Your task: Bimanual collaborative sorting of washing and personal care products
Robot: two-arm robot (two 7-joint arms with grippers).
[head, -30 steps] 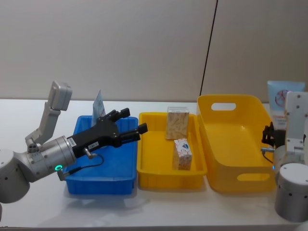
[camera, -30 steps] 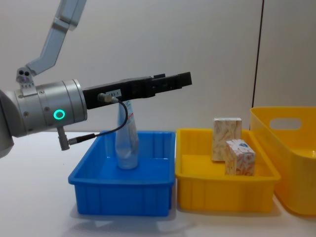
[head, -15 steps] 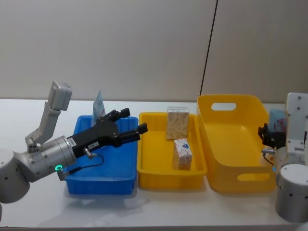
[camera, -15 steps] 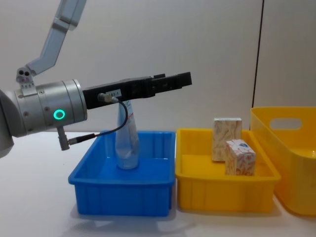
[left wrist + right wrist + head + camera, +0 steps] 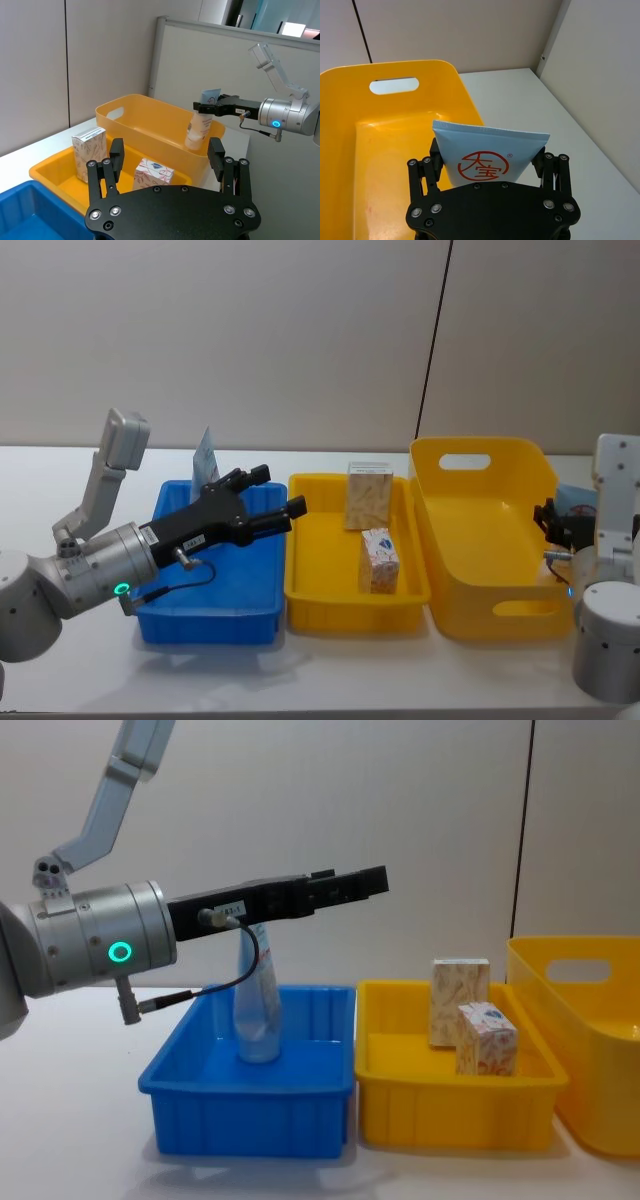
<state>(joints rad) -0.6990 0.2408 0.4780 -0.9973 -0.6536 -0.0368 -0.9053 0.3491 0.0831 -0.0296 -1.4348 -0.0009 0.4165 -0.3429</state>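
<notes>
One tube (image 5: 489, 152) clamped in right jaws, plain in wrist view.

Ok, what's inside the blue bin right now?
One pale-blue tube stands roughly upright toward the blue bin's far left corner. The open left gripper hangs above the bin and covers part of its floor, so anything lying flat there cannot be seen.

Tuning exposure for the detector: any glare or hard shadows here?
Right wrist view: bright sheen on the deep yellow bin's floor, beyond the tube clamped in the right end effector. Chest view: soft shadow on the table under the blue bin; left end effector hangs open above it. Head view: even light, faint shadows.
</notes>
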